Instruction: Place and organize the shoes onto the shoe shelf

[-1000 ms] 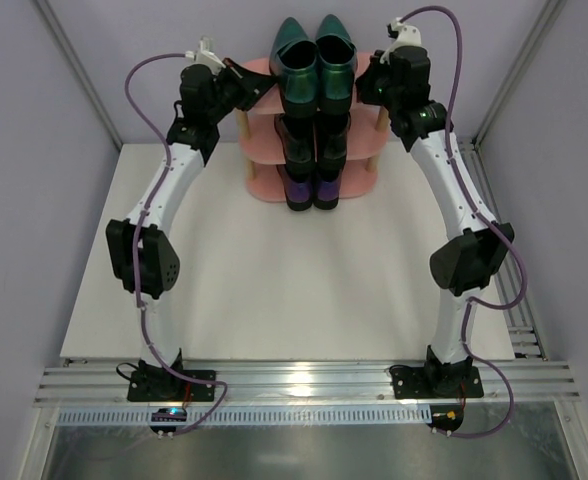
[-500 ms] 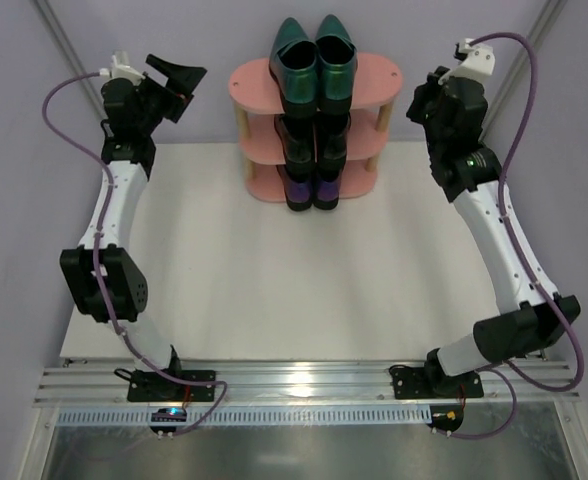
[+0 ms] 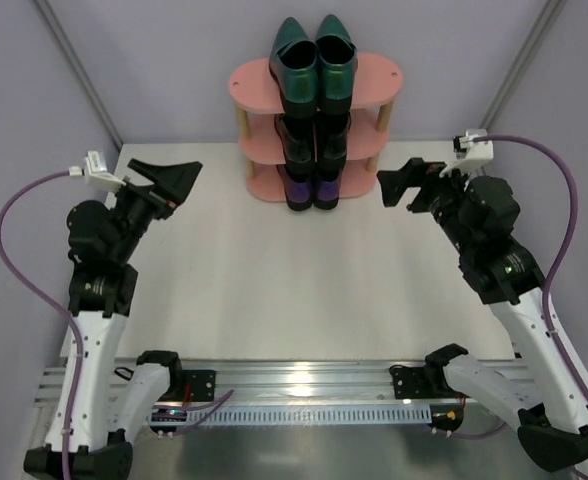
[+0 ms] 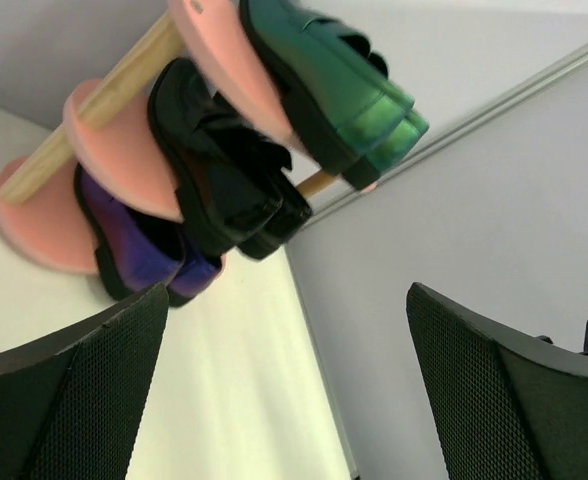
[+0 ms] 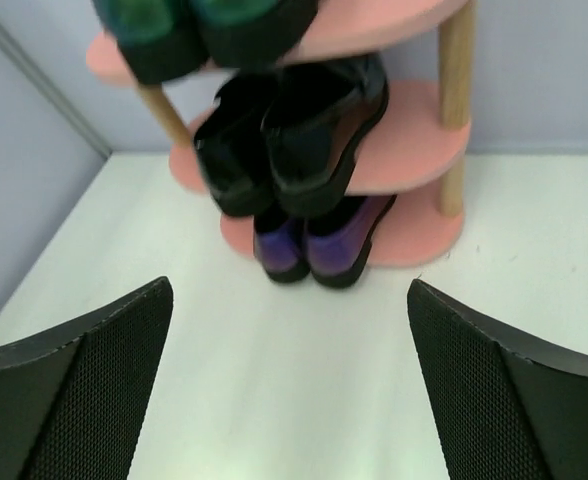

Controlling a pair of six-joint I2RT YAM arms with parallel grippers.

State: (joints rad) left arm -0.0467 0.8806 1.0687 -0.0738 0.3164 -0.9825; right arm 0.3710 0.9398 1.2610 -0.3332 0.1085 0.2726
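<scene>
The pink shoe shelf [image 3: 374,82] stands at the back middle of the table. A teal-green pair of shoes [image 3: 314,60] lies on its top board, a black pair [image 3: 312,140] on the middle board and a purple pair [image 3: 312,190] on the bottom one. My left gripper [image 3: 167,185] hovers open and empty to the shelf's left, well apart from it. My right gripper [image 3: 406,186] hovers open and empty to its right. The left wrist view shows the shelf [image 4: 114,150] tilted, with teal [image 4: 334,80], black [image 4: 224,170] and purple [image 4: 134,250] pairs. The right wrist view faces the shelf [image 5: 414,150] and the purple pair [image 5: 319,235].
The white table top [image 3: 294,280] is bounded by lilac walls on three sides, with grey frame posts [image 3: 74,70] at the back corners. An aluminium rail [image 3: 304,380] carrying both arm bases runs along the near edge.
Both arms have drawn back from the shelf's top board toward the near side. Both grippers went from shut to open.
</scene>
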